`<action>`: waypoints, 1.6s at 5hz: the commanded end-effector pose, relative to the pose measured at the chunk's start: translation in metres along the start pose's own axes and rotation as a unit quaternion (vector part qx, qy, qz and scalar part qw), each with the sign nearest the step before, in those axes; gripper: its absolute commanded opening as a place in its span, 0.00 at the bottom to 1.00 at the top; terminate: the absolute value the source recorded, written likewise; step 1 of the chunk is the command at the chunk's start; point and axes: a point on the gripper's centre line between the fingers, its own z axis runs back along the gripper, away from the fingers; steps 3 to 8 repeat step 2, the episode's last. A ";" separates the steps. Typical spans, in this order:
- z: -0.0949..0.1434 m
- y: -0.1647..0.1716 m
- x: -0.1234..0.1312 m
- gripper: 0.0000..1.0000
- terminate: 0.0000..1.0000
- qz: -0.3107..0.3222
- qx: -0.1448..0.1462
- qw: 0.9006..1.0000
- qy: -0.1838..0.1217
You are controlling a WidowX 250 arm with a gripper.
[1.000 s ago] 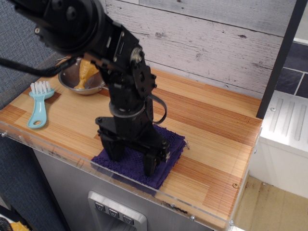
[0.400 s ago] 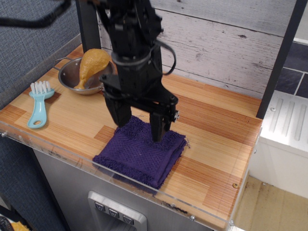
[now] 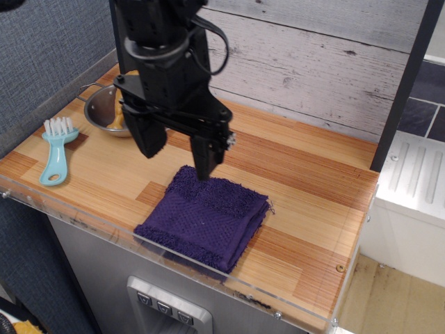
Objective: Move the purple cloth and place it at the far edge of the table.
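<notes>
The purple cloth (image 3: 205, 217) lies folded flat on the table (image 3: 306, 188), close to its near edge with the clear plastic rim. My black gripper (image 3: 176, 154) hangs above the cloth's far left part, lifted clear of it. Its two fingers (image 3: 206, 156) are spread apart with nothing between them. The arm hides part of the bowl behind it.
A steel bowl (image 3: 103, 111) with a tan chicken-leg toy (image 3: 122, 115) stands at the far left, partly behind the arm. A light blue brush (image 3: 55, 149) lies at the left edge. A plank wall (image 3: 313, 62) runs along the far edge.
The gripper has risen off the cloth, almost straight up. The cloth stays on the near part of the table, now fully uncovered.
</notes>
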 end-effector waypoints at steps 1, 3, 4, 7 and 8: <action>0.010 0.006 0.004 1.00 0.00 0.006 0.006 1.000 -0.016; 0.010 0.006 0.004 1.00 1.00 0.006 0.006 1.000 -0.016; 0.010 0.006 0.004 1.00 1.00 0.006 0.006 1.000 -0.016; 0.010 0.006 0.004 1.00 1.00 0.006 0.006 1.000 -0.016; 0.010 0.006 0.004 1.00 1.00 0.006 0.006 1.000 -0.016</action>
